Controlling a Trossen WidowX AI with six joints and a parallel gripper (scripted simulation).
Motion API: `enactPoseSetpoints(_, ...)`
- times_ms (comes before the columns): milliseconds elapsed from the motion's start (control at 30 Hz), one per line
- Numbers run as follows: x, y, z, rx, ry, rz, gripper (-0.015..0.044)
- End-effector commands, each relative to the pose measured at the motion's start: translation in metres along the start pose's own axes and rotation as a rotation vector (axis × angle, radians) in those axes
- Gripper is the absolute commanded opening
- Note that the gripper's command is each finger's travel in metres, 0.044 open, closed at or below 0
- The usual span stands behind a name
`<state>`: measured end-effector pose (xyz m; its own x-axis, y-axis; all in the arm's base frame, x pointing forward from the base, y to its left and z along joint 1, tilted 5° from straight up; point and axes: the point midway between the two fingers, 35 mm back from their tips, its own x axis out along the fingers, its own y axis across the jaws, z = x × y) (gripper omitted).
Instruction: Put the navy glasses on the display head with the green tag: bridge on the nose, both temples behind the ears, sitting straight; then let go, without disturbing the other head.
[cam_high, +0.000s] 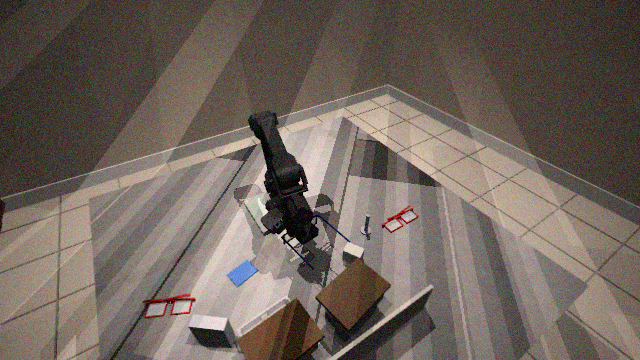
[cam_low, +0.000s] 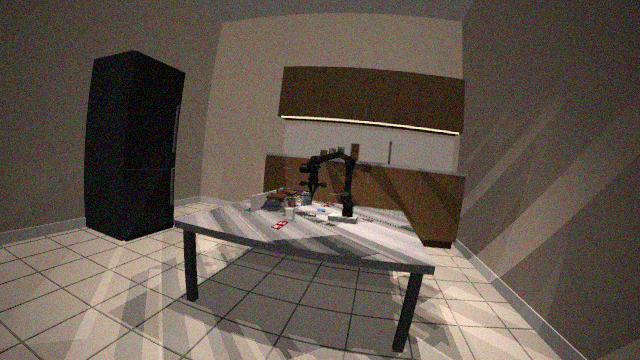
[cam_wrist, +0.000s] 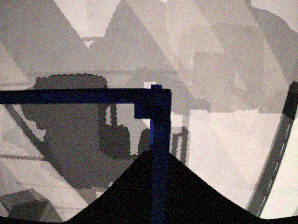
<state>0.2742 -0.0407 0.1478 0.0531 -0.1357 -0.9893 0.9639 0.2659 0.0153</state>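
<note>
The bench (cam_low: 350, 240) carries everything, its striped grey top crossed by hard light and shadow. The arm (cam_high: 280, 165) reaches from its base plate out over the middle of the bench, wrist pointing down. Two brown box-like blocks sit at the near edge in the top view, one (cam_high: 353, 292) just right of the other (cam_high: 280, 335); a long pale bar (cam_high: 385, 320) lies beside them, and a grey box (cam_high: 212, 328) sits left of the lower block. One pair of red glasses (cam_high: 169, 305) lies flat toward the left of the bench, a second red pair (cam_high: 400, 219) toward the right, well apart from the arm. A blue card (cam_high: 242, 272) lies flat between the arm and the left red pair. A small white cube (cam_high: 353, 249) sits just beyond the upper brown block, and a thin dark post on a round foot (cam_high: 367, 225) stands near the right red pair. The end effector (cam_high: 300, 239) is pinched closed on the navy glasses (cam_high: 320, 232), held clear above the bench; in the wrist view the navy frame (cam_wrist: 157, 136) runs up from between the fingers and turns left in a straight bar. No display head can be made out.
</note>
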Motion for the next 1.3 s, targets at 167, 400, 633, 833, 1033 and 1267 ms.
enactPoseSetpoints(167, 0.004, -0.003, 0.027, -0.035, 0.05, 0.024, 0.0)
enactPoseSetpoints(400, 0.012, -0.003, 0.025, -0.035, 0.07, 0.042, 0.0)
enactPoseSetpoints(633, 0.018, -0.003, 0.026, -0.035, 0.066, 0.029, 0.0)
enactPoseSetpoints(833, 0.024, -0.002, 0.025, -0.035, 0.052, 0.023, 0.0)
enactPoseSetpoints(1033, 0.03, -0.002, 0.025, -0.035, 0.047, 0.023, 0.0)
enactPoseSetpoints(1267, 0.037, -0.002, 0.025, -0.035, 0.047, 0.023, 0.0)
